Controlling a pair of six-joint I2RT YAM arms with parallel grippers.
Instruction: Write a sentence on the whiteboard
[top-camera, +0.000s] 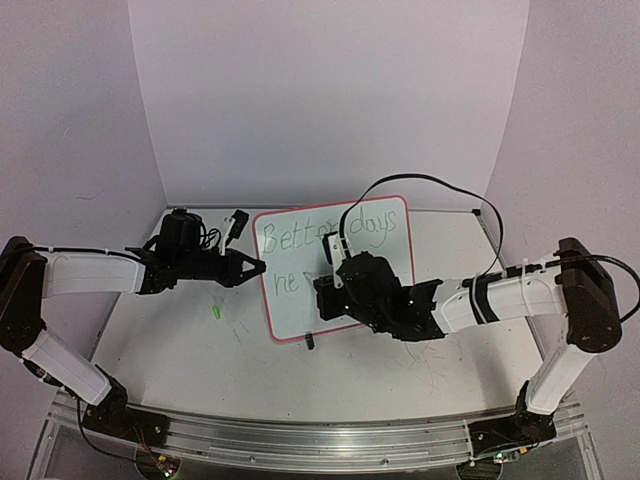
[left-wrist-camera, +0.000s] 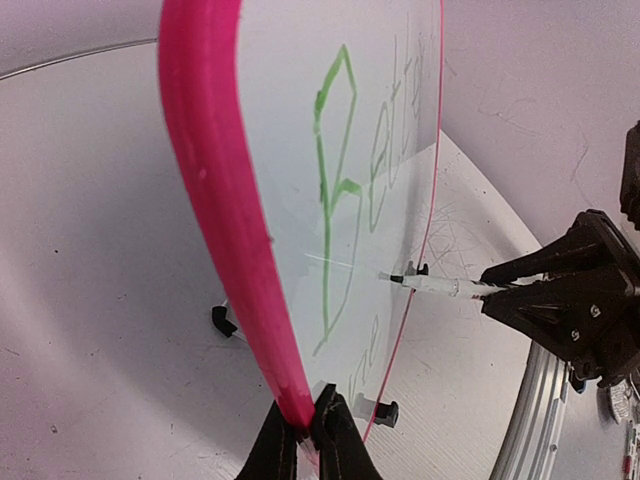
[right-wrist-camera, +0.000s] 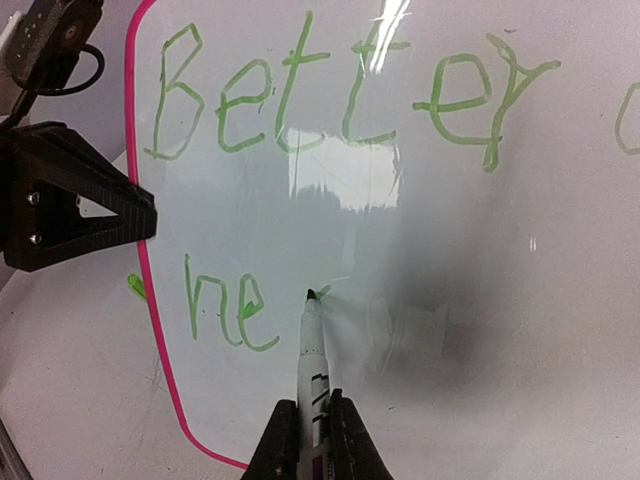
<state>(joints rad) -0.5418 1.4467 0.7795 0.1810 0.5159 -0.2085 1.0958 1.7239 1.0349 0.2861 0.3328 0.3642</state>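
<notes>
Black-tipped marker (right-wrist-camera: 311, 345) (in right pincer (right-wrist-camera: 314, 415)) touches whiteboard (right-wrist-camera: 470, 230).

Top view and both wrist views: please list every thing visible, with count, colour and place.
table: one, white, under everything.
whiteboard: one, white with pink rim, standing in the middle.
writing: two lines, green, "Better days" above "he", on the whiteboard.
marker: one, white with black tip, tip at the whiteboard beside "he".
small piece: one, green, on the table left of the whiteboard.
cable: one, black, arching over the whiteboard.
left gripper: one, black, shut on the whiteboard's left rim.
right gripper: one, black, shut on the marker.
</notes>
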